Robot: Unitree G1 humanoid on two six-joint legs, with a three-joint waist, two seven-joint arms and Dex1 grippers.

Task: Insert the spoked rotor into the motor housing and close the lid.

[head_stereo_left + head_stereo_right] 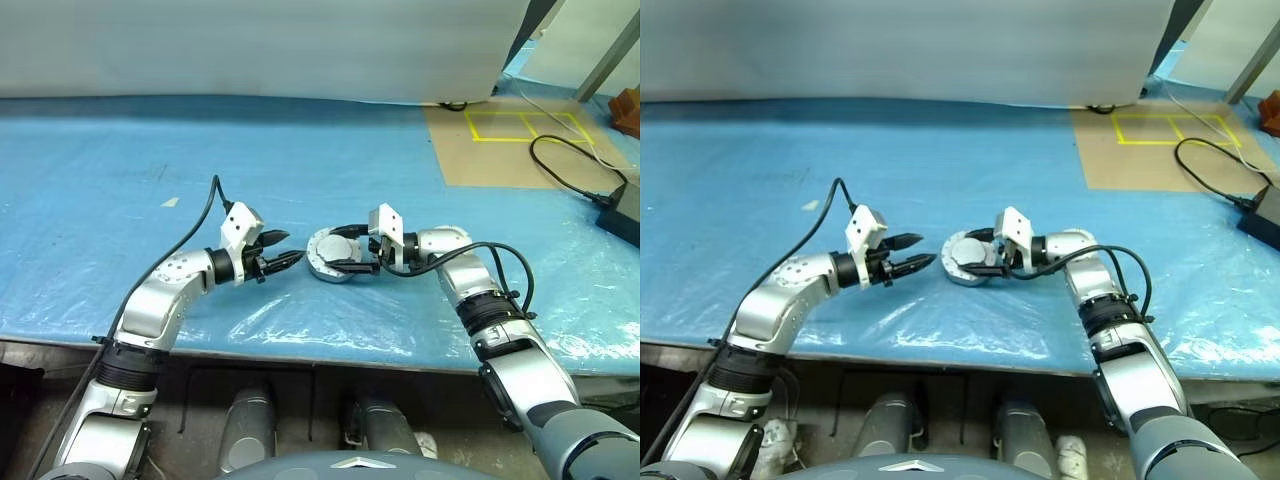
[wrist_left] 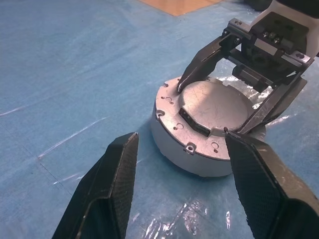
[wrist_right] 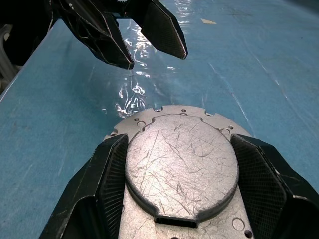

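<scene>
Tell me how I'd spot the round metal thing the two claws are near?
Look at the blue sheet covering the table, near its front edge. There, between the two black claws, sits the lid atop the motor housing. The right gripper straddles its scratched, raised grey centre; the left gripper hovers open beside it.

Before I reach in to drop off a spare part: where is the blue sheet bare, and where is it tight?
Bare sheet runs from the left gripper out to the robot's left, and behind the motor housing up to the white wall. It is tight at the middle: the right gripper straddles the lid on the housing. Far right holds cardboard and a black cable.
</scene>
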